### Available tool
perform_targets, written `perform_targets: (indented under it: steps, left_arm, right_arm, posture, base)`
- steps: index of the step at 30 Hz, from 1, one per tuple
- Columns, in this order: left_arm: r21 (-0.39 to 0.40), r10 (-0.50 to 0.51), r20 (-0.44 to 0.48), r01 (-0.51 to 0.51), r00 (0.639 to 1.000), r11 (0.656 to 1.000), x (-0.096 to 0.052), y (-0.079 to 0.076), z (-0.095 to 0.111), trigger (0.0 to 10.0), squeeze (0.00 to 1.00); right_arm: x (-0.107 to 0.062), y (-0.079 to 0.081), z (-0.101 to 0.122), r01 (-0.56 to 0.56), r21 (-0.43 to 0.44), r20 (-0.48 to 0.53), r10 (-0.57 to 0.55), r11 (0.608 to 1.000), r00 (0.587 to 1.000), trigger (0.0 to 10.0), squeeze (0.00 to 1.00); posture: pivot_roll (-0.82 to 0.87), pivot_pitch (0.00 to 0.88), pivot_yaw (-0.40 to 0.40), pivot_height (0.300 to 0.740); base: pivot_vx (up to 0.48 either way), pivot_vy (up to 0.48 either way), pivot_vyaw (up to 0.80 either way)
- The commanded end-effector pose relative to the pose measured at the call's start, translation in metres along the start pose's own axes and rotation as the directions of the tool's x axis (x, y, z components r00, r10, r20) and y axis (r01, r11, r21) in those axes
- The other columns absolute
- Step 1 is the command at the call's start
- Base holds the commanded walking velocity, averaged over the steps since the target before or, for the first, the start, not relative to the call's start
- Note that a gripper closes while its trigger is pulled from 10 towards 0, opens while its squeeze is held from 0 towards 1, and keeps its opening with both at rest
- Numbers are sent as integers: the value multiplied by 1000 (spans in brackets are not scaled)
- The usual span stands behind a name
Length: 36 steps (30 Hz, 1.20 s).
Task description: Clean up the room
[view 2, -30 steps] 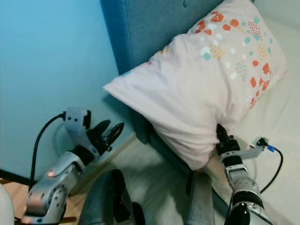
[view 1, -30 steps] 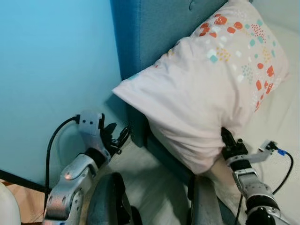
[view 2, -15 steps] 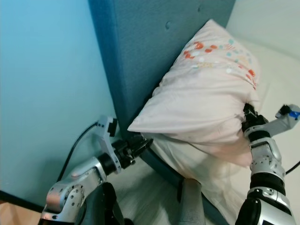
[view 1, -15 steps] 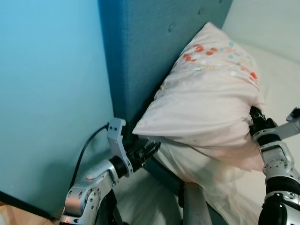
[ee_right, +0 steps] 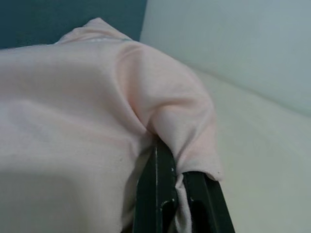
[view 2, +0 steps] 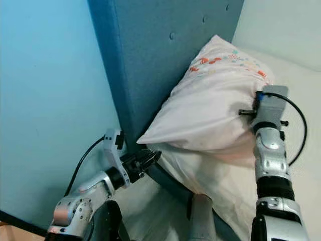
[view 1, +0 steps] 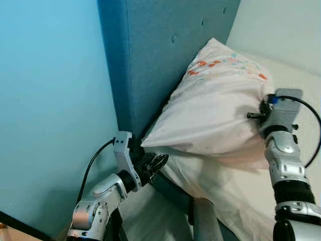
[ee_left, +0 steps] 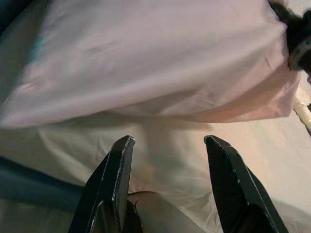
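A pale pink pillow (view 1: pixel 220 108) with orange and teal spots along its upper edge lies on the white bed (view 1: pixel 235 193), leaning back against the padded blue headboard (view 1: pixel 160 55); its far corner rises highest against the headboard, and its near pointed corner ends just short of the headboard's outer edge; the right pincer (ee_right: pixel 172 191) is at the side of the pillow away from the headboard, its two black fingers (ee_right: pixel 156 184) pressed together with a fold of the pink fabric pinched between them, so it grips the pillow; the silver right arm (view 1: pixel 286 170) reaches up to that spot from below, with a black cable looping beside its wrist; the left pincer (view 1: pixel 153 164) sits just beneath the pillow's near pointed corner, close to the headboard's lower edge, its fingers (ee_left: pixel 114 187) spread apart with nothing between them and the pillow's underside above them, not touching; the bed sheet lies wrinkled beneath the pillow; a light blue wall (view 1: pixel 50 100) stands on the headboard's outer side, and a paler wall (view 2: pixel 286 25) lies past the pillow at the far side of the bed.
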<state>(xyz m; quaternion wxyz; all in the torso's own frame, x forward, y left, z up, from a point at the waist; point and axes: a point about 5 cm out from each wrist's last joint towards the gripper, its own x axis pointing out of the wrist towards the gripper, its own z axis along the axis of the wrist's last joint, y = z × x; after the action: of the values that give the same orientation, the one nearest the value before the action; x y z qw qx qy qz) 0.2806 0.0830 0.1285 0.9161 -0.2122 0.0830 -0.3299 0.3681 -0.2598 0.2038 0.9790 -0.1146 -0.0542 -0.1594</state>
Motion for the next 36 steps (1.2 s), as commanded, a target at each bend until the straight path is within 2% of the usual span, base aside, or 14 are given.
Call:
perform_targets:
  steps: [1,6,7,12,14,15,16,23,27,29,32,34,35,36]
  left_arm:
    - [36,6,-10,-6,1000,999,0,0,-1,10000,0]
    - [52,5,-10,-5,1000,999,-1,0,0,10000,0]
    - [61,11,-7,-11,1000,998,-2,1,-1,10000,0]
    - [75,11,-6,-11,1000,997,-1,0,-2,10000,0]
    - [85,7,-3,-6,1000,996,0,-1,-2,10000,0]
    - [85,7,-3,-6,1000,996,0,-1,-2,10000,0]
    - [87,3,-1,-3,1000,996,1,-1,-2,10000,0]
    - [89,-2,1,2,1000,996,2,-2,-2,10000,0]
    - [90,4,9,-5,1000,996,2,-1,0,10000,0]
    - [94,5,9,-6,1000,996,2,-1,0,10000,0]
    - [93,3,10,-4,1000,996,2,-2,0,10000,0]
    - [94,-4,10,3,1000,996,2,-3,0,10000,0]
    - [95,-8,9,7,1000,995,3,-4,0,10000,0]
    - [95,-8,9,7,1000,995,3,-4,0,10000,0]
  right_arm:
    - [5,6,6,26,-87,3,-26,996,1000,0,0]
    - [7,13,11,19,-186,25,-14,982,1000,0,0]
    - [6,31,7,-23,-162,-22,19,987,1000,0,0]
    - [0,51,1,-62,-173,-84,49,983,995,0,0]
    - [-1,57,11,-60,-339,-42,49,939,998,0,0]
    - [-1,57,11,-60,-339,-42,49,939,998,0,0]
    - [4,57,30,-16,-515,57,53,857,997,0,0]
    - [11,53,32,-4,-571,64,50,821,997,0,0]
    - [9,53,29,-2,-646,60,53,763,997,0,0]
    - [5,56,25,-15,-760,49,80,650,996,0,0]
    - [3,57,22,-27,-788,34,88,615,995,0,0]
    - [1,59,14,-84,-769,-20,108,634,994,314,0]
    - [-1,63,4,-147,-716,-84,125,682,989,4745,0]
    - [-1,63,4,-147,-716,-84,125,682,989,4745,0]
  posture:
    - [-10,72,-30,490]
    - [-7,73,-33,490]
    - [-7,74,-38,490]
    - [-8,75,-40,490]
    - [-11,72,-38,490]
    - [-11,72,-38,490]
    - [-12,71,-34,490]
    - [-9,69,-38,490]
    - [-10,74,-39,490]
    - [-14,80,-35,490]
    - [-14,80,-35,490]
    - [-14,79,-33,490]
    - [-19,78,-32,490]
    - [-19,78,-32,490]
  base:
    - [0,0,0]
    - [0,0,0]
    - [0,0,0]
    - [0,0,0]
    - [0,0,0]
    - [0,0,0]
    - [0,0,0]
    - [0,0,0]
    - [0,0,0]
    - [0,0,0]
    - [0,0,0]
    - [0,0,0]
    - [0,0,0]
    - [0,0,0]
